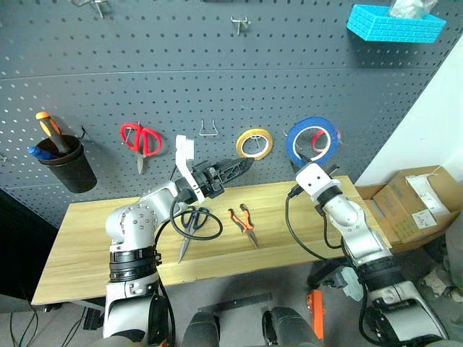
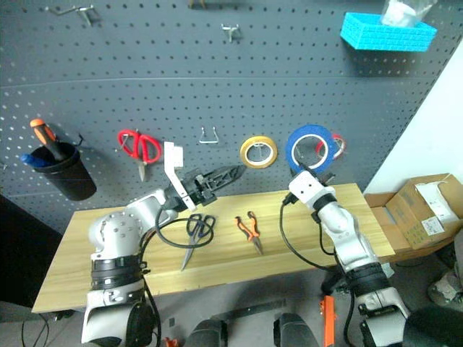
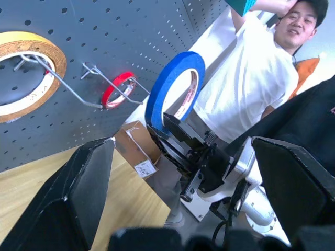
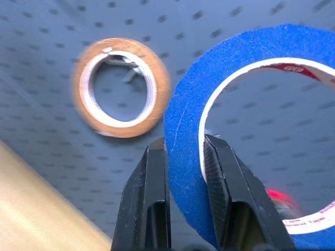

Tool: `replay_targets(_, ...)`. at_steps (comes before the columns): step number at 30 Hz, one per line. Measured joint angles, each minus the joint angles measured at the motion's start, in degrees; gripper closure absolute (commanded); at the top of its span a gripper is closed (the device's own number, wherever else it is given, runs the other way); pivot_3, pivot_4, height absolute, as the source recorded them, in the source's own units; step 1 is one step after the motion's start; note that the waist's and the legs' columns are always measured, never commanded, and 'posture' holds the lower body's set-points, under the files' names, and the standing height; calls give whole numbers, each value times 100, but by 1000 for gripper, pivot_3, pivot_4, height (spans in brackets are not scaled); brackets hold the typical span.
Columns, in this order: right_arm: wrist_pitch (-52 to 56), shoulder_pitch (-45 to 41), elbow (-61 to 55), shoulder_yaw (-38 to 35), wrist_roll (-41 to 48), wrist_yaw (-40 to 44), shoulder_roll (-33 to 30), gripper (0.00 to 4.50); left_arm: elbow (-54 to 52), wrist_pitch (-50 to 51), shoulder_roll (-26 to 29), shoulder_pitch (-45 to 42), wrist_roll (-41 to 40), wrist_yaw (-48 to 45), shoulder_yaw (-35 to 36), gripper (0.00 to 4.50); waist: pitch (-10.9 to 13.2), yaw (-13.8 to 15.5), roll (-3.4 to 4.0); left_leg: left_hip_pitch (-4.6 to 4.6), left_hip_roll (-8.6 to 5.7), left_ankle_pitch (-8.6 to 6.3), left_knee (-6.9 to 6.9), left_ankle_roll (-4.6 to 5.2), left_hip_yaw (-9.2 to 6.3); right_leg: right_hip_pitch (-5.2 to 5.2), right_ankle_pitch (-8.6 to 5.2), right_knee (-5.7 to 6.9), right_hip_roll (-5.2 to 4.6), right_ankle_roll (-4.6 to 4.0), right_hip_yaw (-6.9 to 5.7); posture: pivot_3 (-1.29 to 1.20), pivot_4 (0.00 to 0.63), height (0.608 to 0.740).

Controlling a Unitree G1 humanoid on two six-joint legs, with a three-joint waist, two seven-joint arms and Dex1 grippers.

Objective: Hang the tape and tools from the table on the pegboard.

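My right gripper (image 4: 186, 146) is shut on the rim of the blue tape (image 1: 292, 143), holding the ring upright close to the dark grey pegboard (image 1: 217, 65). The ring hangs just in front of a red tape roll (image 3: 112, 87) on a hook. My left gripper (image 1: 235, 170) is open and empty, raised over the table (image 1: 87, 253) and pointing right toward the tape. Dark-handled scissors (image 1: 194, 223) and orange-and-black pliers (image 1: 244, 221) lie on the light wood table between my arms.
On the pegboard hang a yellow tape roll (image 1: 255, 143), red-handled scissors (image 1: 141, 139), a black cup (image 1: 69, 165) holding screwdrivers, a bare wire hook (image 1: 208, 129) and a blue basket (image 1: 394, 23). A cardboard box (image 1: 412, 202) sits right of the table. A person in a white shirt (image 3: 246, 89) stands beyond.
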Motion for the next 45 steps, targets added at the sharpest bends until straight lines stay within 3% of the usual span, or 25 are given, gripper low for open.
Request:
replay_targets(9,699,-420,788,-206,1396,1782,43,3949,-3,-137,20,23,2,179,-18,0,-65,10,26,16,4,1,3,1,5,6,3,15,5,-5,3,88,0,740)
replay_targets(14,745,-769,1195,-451,1412,1784,-118,2390,-12,-143,43,62,-5,255,-13,0,-69,20,28,58,4,6,1,9,4,47,-1,15,7,2,3,93,2,740)
replay_targets(21,760,-603,1075,-468,1363,1755,-56,44,-48,-204,40,105,-20,277,-49,0,-75,21,32,88,4,6,-8,9,5,73,-3,15,7,3,6,90,13,740)
replay_targets(25,1320,84,312,-464,1355,1524,53,44,-93,-252,125,235,41,278,-153,0,-82,28,35,87,5,6,-9,9,5,73,-3,15,7,2,8,92,31,740)
replay_targets(30,3404,1096,-1173,-304,1364,1163,216,44,-186,-677,297,902,827,502,-665,0,-88,43,49,96,7,6,-13,9,12,70,-8,24,8,-4,17,91,70,740)
replay_targets(35,5137,1193,-2089,61,1401,1096,360,44,-159,-1175,125,1686,1662,1160,-946,0,-79,45,55,128,6,7,-11,11,24,69,-38,66,10,-52,35,109,121,740)
replay_targets(41,6184,247,-1399,430,1411,1085,844,44,-354,-1247,-40,2698,2227,1747,-1245,0,73,41,66,180,5,6,-21,13,22,80,-43,76,14,-60,58,149,185,740)
replay_targets(45,6531,26,-705,462,1408,859,1119,44,-590,-1224,-146,3146,2282,1957,-1184,0,236,183,73,145,5,6,-22,13,26,61,-47,73,14,-65,59,166,200,740)
